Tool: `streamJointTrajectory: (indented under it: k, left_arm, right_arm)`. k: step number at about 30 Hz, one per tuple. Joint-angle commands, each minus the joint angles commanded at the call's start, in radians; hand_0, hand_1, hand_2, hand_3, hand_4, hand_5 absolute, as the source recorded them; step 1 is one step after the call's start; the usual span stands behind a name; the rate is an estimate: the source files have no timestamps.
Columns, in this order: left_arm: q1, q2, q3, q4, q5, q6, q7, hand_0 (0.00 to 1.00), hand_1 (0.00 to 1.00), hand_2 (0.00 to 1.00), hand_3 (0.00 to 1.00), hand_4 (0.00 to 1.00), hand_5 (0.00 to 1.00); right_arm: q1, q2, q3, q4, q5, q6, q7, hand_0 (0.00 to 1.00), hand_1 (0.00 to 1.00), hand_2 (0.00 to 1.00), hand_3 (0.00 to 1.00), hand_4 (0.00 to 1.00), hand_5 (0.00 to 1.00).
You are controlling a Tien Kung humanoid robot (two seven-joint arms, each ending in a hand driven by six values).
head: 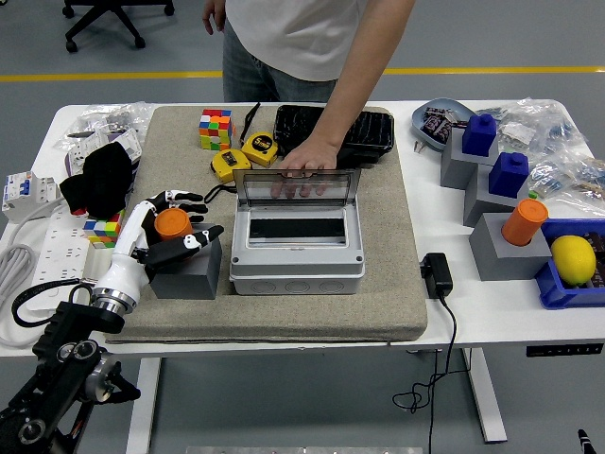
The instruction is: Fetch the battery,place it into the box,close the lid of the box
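The left hand (168, 230) was at the orange battery (173, 223) standing on a grey block (189, 271), its fingers (188, 199) spread around the battery, thumb in front; a firm grasp could not be confirmed. The grey box (297, 248) stood just beside the block on the counter's (492, 307) mat. Its clear lid (297, 187) was upright, a person's hand (304, 161) resting on its top edge.
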Motion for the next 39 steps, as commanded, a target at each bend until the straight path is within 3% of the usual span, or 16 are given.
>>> streamJointTrajectory:
  k: [3,4,9,10,15,16,21,22,27,28,39]
  left_arm:
    - [-0.001,0.0,0.001,0.001,0.001,0.005,-0.002,0.472,0.457,0.37,0.292,0.998,0.002]
    - [-0.002,0.001,0.001,0.002,0.003,0.009,-0.002,0.312,0.357,0.27,0.21,0.998,0.002]
    - [0.0,0.001,0.001,0.007,0.002,0.029,-0.01,0.312,0.357,0.27,0.21,0.998,0.002]
    - [0.001,0.001,0.002,0.008,0.001,0.032,-0.011,0.191,0.273,0.216,0.191,0.998,0.002]
    - [0.001,0.001,0.006,0.012,-0.002,0.057,-0.016,0.191,0.273,0.216,0.191,0.998,0.002]
    - [0.0,0.001,0.006,0.014,-0.004,0.064,-0.018,0.158,0.222,0.188,0.165,0.998,0.002]
    - [-0.001,0.002,0.006,0.022,-0.005,0.085,-0.022,0.158,0.222,0.188,0.165,0.998,0.002]
    - [-0.001,0.001,0.005,0.023,-0.005,0.09,-0.023,0.133,0.178,0.162,0.138,0.998,0.002]
    - [-0.003,0.001,0.005,0.028,0.0,0.109,-0.027,0.133,0.178,0.162,0.138,0.998,0.002]
    - [-0.003,0.0,0.005,0.03,0.002,0.114,-0.028,0.104,0.141,0.14,0.108,0.994,0.002]
    - [-0.008,0.0,0.007,0.029,0.021,0.147,-0.034,0.088,0.121,0.123,0.093,0.988,0.002]
  right_arm:
    - [0.0,0.0,0.0,0.0,-0.001,0.0,0.0,0.813,0.512,0.575,0.937,0.998,0.998]
    - [0.0,0.0,-0.001,0.0,0.0,0.0,0.0,0.814,0.513,0.575,0.935,0.998,0.998]
    - [-0.003,0.001,-0.003,0.0,0.001,0.0,0.0,0.814,0.513,0.575,0.935,0.998,0.998]
    - [-0.003,0.001,-0.003,0.0,0.002,0.0,0.0,0.813,0.512,0.575,0.935,0.998,0.998]
    - [-0.002,-0.001,-0.003,0.0,0.003,0.0,0.001,0.813,0.512,0.575,0.935,0.998,0.998]
    - [-0.002,-0.001,-0.003,0.0,0.004,0.0,0.002,0.814,0.512,0.575,0.935,0.998,0.998]
    - [-0.001,-0.001,-0.004,0.0,0.006,0.0,0.002,0.814,0.512,0.575,0.935,0.998,0.998]
    - [-0.001,-0.001,-0.003,0.0,0.005,0.0,0.001,0.813,0.512,0.575,0.935,0.998,0.998]
    - [-0.001,-0.001,-0.003,0.0,0.006,-0.001,0.002,0.813,0.512,0.575,0.935,0.998,0.998]
    - [-0.001,-0.001,-0.003,0.0,0.007,-0.001,0.002,0.814,0.512,0.575,0.934,0.998,0.998]
    - [0.001,-0.001,-0.006,0.0,0.009,0.0,0.003,0.813,0.513,0.575,0.934,0.998,0.998]
